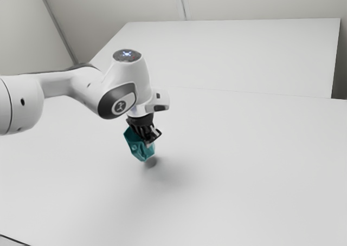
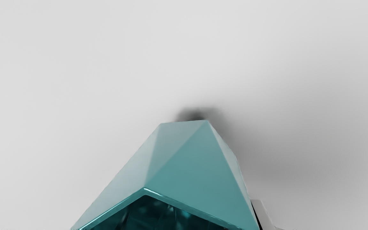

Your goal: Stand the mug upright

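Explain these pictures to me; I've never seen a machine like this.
The machine is a white robot arm with a black gripper, its two-fingered hand. All of it is computer-simulated.

The exterior view is taken from beside the arm, which enters from that view's left. The wrist view comes from a camera on the arm's hand, looking past the mug.

The gripper holds that teal mug tilted, seemingly just off the white table, where a shadow falls beneath it.

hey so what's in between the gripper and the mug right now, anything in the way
Nothing that I can see. In the exterior view, the gripper overlaps the teal mug, with no gap or other thing showing between them.
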